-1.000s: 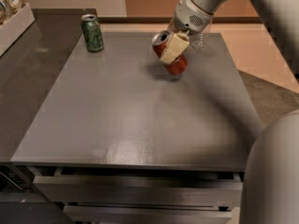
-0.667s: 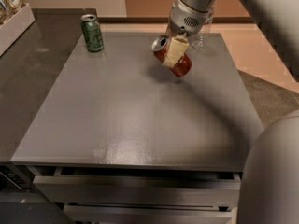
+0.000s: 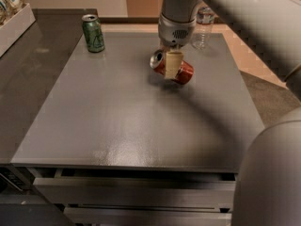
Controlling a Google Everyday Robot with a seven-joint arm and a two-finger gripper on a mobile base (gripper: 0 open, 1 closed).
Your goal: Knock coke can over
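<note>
Biggest thing in your shot is the robot itself: its pale body (image 3: 270,173) fills the bottom right corner, and the arm (image 3: 225,8) comes in from the top right and cuts off that part of the scene. Under it is the grey surface (image 3: 122,126), with drawer fronts (image 3: 131,192) along its near edge. A darker counter (image 3: 28,88) runs down the left side, and a white tray (image 3: 16,25) with packets in it sits on that counter's far corner.

The arm's wrist (image 3: 176,29) partly hides a clear plastic bottle (image 3: 203,25) standing upright near the far edge of the surface, so you only get the right part of it. A green can (image 3: 93,33) stands upright near the far left corner, well apart from everything else.

The coke can (image 3: 184,72) is just above the far middle of the surface, right under the wrist. It's tipped onto its side, with the silver top facing left and a bit up and a shadow beneath it.

Your hand (image 3: 172,69) is down on that can, opening around its middle. One beige finger (image 3: 173,64) lies across the front of it and the other is hidden behind. Nothing sits between the can and the green can or the bottle.
</note>
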